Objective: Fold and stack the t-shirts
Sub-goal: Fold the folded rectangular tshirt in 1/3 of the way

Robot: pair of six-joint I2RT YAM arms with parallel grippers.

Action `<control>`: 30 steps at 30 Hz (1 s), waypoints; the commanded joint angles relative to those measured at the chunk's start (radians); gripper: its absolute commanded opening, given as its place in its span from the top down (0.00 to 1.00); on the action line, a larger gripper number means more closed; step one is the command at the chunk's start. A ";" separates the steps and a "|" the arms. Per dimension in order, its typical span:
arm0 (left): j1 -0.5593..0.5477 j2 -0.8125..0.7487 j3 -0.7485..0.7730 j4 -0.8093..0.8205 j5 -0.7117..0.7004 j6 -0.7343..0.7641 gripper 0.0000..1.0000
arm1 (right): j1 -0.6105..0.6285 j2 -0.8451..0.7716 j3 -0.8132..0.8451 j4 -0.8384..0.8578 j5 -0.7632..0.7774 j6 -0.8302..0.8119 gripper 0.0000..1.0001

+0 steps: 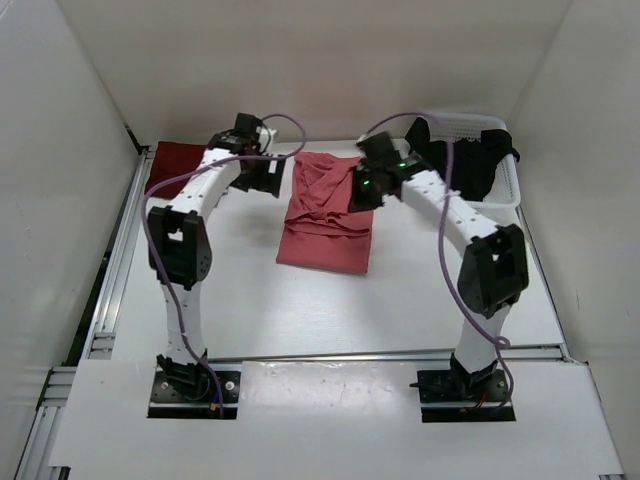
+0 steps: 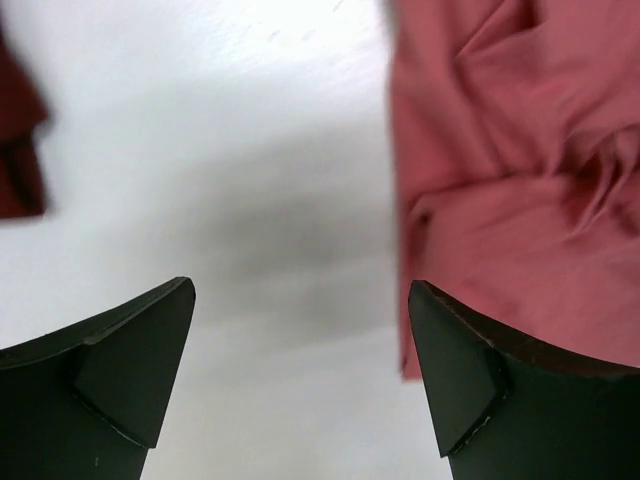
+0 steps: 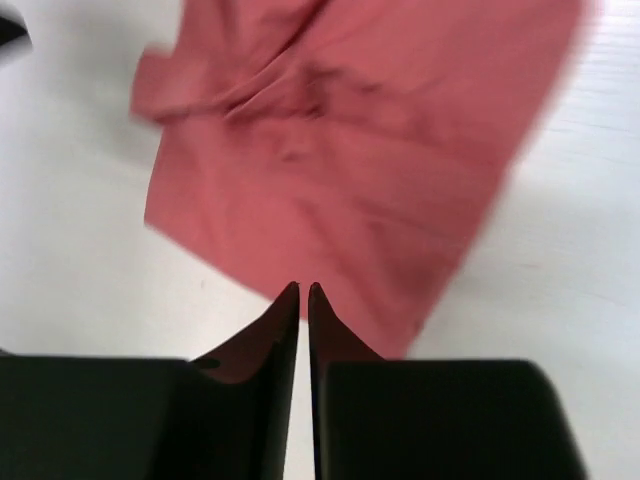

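Note:
A salmon pink t-shirt (image 1: pixel 325 212) lies crumpled and partly folded in the middle of the table. A dark maroon t-shirt (image 1: pixel 175 165) lies at the back left, and a black t-shirt (image 1: pixel 465 160) hangs out of the basket at the back right. My left gripper (image 1: pixel 262 180) hovers just off the pink shirt's left edge. In the left wrist view it (image 2: pixel 300 283) is wide open and empty, with the pink shirt (image 2: pixel 510 200) on the right and maroon cloth (image 2: pixel 15 150) on the left. My right gripper (image 1: pixel 362 190) is over the pink shirt's right edge. In the right wrist view it (image 3: pixel 303 287) is shut on nothing above the pink shirt (image 3: pixel 350 150).
A white perforated basket (image 1: pixel 508 190) stands at the back right corner. White walls close in the table on three sides, and metal rails (image 1: pixel 110 290) run along its left and near edges.

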 commanded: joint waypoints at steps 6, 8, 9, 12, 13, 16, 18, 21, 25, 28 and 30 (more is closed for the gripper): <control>0.131 -0.192 -0.248 0.005 0.048 0.000 0.02 | 0.216 0.217 0.078 0.040 0.149 0.062 1.00; 0.158 -0.221 -0.310 0.005 0.048 0.000 0.02 | 0.228 0.239 0.091 0.075 0.159 0.080 1.00; 0.158 -0.230 -0.328 0.016 0.048 0.000 0.02 | 0.228 0.257 0.102 0.075 0.159 0.089 1.00; 0.178 -0.255 -0.396 0.025 0.057 0.000 0.02 | 0.228 0.268 0.102 0.084 0.202 0.111 1.00; 0.189 -0.255 -0.408 0.025 0.057 0.000 0.02 | 0.228 0.268 0.090 0.095 0.211 0.111 1.00; 0.210 -0.255 -0.439 0.034 0.079 0.000 0.02 | 0.228 0.286 0.076 0.104 0.229 0.111 1.00; 0.220 -0.255 -0.439 0.034 0.079 0.000 0.02 | 0.228 0.286 0.085 0.104 0.229 0.111 1.00; 0.220 -0.255 -0.439 0.034 0.088 0.000 0.02 | 0.228 0.286 0.075 0.123 0.229 0.122 1.00; 0.220 -0.246 -0.448 0.034 0.097 0.000 0.02 | 0.218 0.305 0.065 0.133 0.229 0.122 1.00; 0.249 -0.245 -0.448 0.034 0.136 0.000 0.02 | 0.199 0.314 0.055 0.150 0.186 0.112 1.00; 0.259 -0.235 -0.448 0.034 0.146 0.000 0.02 | 0.199 0.296 0.024 0.173 0.186 0.123 1.00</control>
